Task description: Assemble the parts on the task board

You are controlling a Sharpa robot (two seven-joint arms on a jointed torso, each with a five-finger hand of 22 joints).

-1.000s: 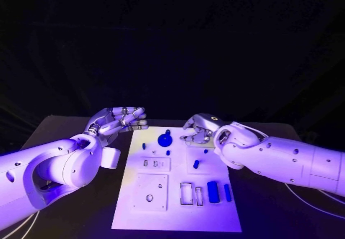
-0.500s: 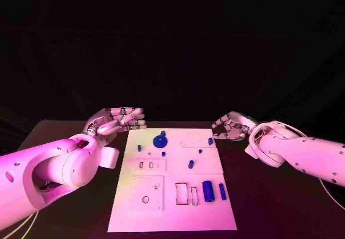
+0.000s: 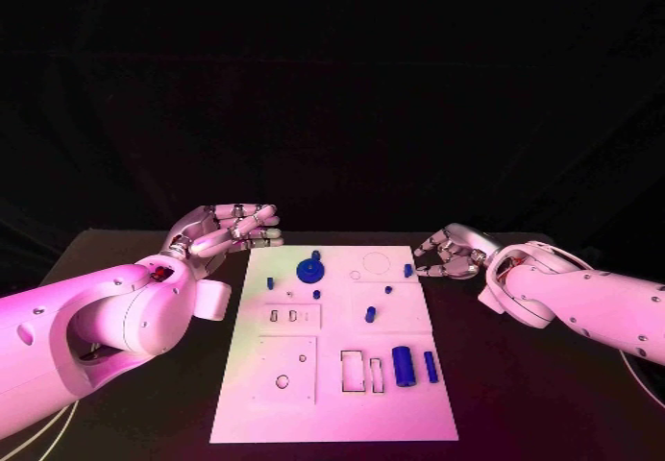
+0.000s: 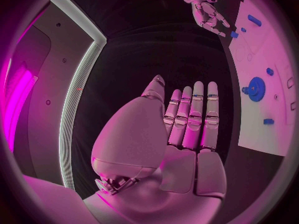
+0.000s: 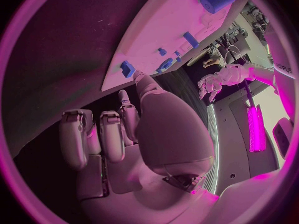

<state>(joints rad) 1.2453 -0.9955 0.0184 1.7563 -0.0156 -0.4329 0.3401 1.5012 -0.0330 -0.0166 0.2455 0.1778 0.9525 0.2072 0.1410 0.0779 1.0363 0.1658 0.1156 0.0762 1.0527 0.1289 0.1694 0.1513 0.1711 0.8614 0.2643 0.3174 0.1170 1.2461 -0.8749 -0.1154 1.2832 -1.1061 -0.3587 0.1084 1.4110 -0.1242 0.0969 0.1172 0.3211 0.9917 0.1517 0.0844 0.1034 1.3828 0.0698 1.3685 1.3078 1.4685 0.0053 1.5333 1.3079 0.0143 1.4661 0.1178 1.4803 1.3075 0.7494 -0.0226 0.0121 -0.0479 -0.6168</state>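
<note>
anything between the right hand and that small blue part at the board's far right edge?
Nothing visible. The right hand hovers just off the task board's far right corner, and the small blue part stands at that edge right beside its fingertips. In the right wrist view, only bare board and black table lie between them.

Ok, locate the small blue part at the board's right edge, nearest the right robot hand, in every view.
Head view: the small blue part stands on the task board, at its right edge, beside the right robot hand.
Left wrist view: the part sits at the board's edge, near that hand's fingertips.
Right wrist view: the part is at the board's edge, by the thumb tip.
Shared landmark: the right robot hand.
</note>
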